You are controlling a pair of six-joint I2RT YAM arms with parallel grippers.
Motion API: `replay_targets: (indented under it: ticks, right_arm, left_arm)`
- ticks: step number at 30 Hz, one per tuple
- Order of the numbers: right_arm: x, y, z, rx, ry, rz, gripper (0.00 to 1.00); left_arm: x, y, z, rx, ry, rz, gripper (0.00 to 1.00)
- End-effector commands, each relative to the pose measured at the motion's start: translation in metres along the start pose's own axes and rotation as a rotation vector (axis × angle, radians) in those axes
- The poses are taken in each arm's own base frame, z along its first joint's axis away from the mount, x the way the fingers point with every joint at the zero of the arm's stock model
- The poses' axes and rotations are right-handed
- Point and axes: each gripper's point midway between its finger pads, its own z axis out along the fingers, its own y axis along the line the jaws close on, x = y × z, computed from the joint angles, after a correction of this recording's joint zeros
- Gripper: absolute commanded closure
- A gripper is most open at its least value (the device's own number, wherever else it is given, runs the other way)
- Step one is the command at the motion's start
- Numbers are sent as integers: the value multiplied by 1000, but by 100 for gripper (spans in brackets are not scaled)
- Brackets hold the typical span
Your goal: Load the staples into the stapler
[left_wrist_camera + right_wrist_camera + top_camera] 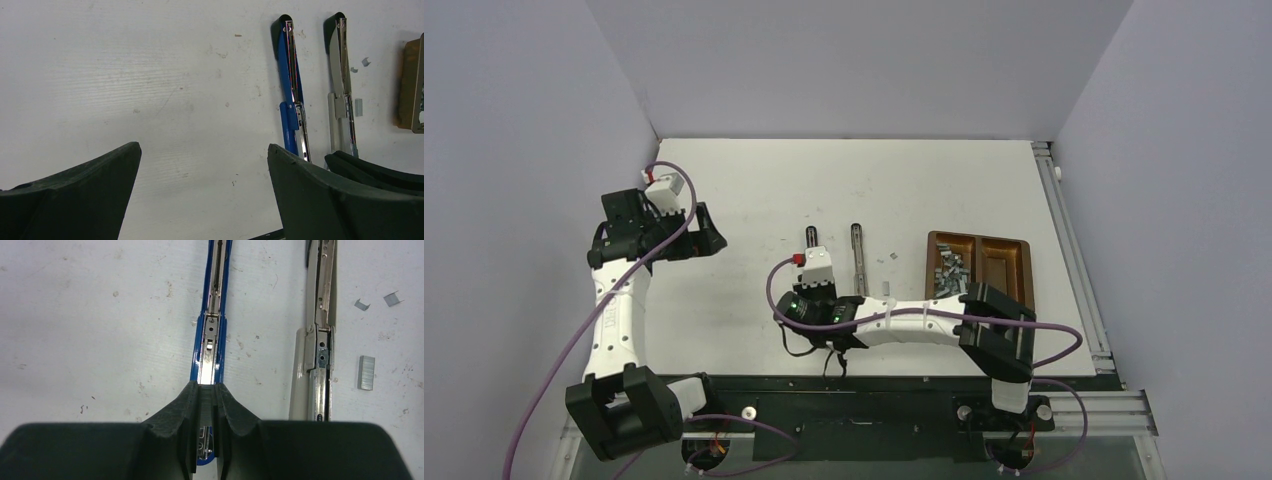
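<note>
Two staplers lie opened flat on the white table: a blue one (pixel 214 300) and a grey one (pixel 320 315) to its right. My right gripper (pixel 206 390) is shut on a short grey staple strip (pixel 206 401) and holds it right over the blue stapler's shiny channel. In the top view the right gripper (pixel 813 252) covers the blue stapler's (pixel 810 238) near half. The staples (pixel 950 272) are piled in the left compartment of a brown tray (pixel 1004 262). My left gripper (pixel 202 150) is open and empty, far left (pixel 709 238).
A loose staple strip (pixel 366 372) and two small staple bits (pixel 361 304) lie right of the grey stapler (pixel 858 258). The left wrist view shows both staplers (pixel 289 75), the tray's edge (pixel 412 90) and the right gripper's dark fingers (pixel 375 172).
</note>
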Motion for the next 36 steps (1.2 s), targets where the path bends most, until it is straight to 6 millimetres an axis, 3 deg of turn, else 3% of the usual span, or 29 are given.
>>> replay_targets:
  ticks: [1,12,36]
  right_arm:
    - [-12,10,1,-7,-72,63,91]
    - [8,7,8,16,-46,59,91]
    - [19,5,7,9,-25,71,91]
  left_arm:
    - [-4,-2,3,21,-18,10,4]
    - [-2,0,4,8,-18,18,4]
    - [-7,-1,2,7,-35,18,4]
